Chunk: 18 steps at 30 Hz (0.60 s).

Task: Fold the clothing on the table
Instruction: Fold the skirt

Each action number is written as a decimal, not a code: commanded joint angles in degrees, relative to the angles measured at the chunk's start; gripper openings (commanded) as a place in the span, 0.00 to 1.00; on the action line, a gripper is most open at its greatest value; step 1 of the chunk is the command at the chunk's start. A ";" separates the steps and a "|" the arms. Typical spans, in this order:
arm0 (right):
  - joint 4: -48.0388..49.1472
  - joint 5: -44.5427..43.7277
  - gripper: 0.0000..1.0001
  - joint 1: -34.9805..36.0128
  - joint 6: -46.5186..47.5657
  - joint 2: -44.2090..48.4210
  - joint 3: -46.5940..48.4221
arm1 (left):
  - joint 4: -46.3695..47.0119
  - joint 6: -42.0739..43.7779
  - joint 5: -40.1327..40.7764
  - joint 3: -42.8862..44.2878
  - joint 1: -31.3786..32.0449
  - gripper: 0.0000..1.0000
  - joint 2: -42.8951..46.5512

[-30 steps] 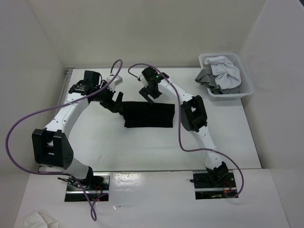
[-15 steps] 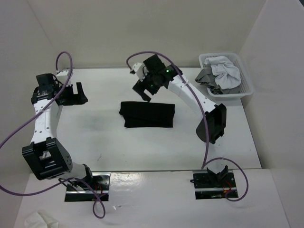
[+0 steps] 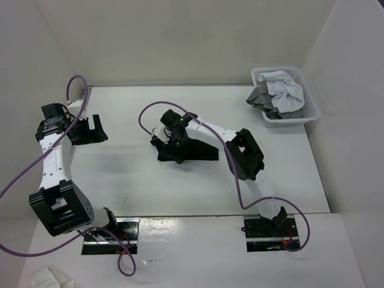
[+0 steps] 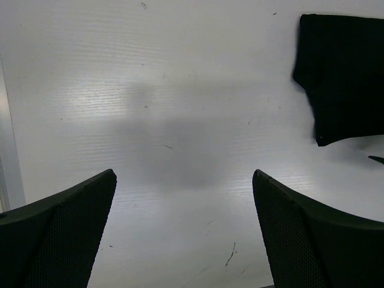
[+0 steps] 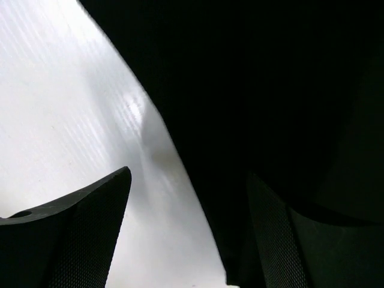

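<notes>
A plain black fabric garment, the clothing [image 3: 201, 153], is seen lying as a compact, already doubled-over rectangle on the large matte white table [image 3: 132, 174], directly beneath the right gripper [image 3: 170, 150] and running on from it toward the far-right corner. The right gripper is lowered over the garment's near edge with its jaws parted. In its wrist view one finger [image 5: 78, 240] is placed over bare table and the other [image 5: 300, 252] over the dark cloth, so that the hem is straddled; nothing is seen pinched yet, and the placement is judged to be a set-up for taking that edge for another fold. The left gripper [image 3: 99, 129] is held wide open and empty above bare table, with the clothing well apart from it, ahead and off to one side. That stand-off is judged to leave the right arm room to work. A white plastic basket [image 3: 313, 103], holding a white garment [image 3: 282, 84] and a grey garment [image 3: 258, 96], is set far beyond the right gripper and is not touched.
</notes>
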<state>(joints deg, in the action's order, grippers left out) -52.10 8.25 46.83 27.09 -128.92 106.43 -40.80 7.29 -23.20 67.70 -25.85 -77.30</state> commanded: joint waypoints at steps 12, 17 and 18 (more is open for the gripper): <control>-3.01 3.61 0.57 -2.70 1.03 -1.93 15.13 | -1.22 2.12 -1.23 -0.90 -0.43 1.00 2.07; -1.53 4.14 0.44 -3.84 1.03 -3.26 13.28 | -1.22 2.64 -1.23 -0.90 -0.43 1.00 2.06; -0.56 4.14 0.44 -3.85 1.03 -3.26 13.27 | -1.22 2.64 -1.23 -0.90 -0.43 1.00 2.06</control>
<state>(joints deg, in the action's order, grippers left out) -53.74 11.27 44.07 28.05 -131.81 120.64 -42.02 8.91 -23.20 67.05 -25.87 -75.96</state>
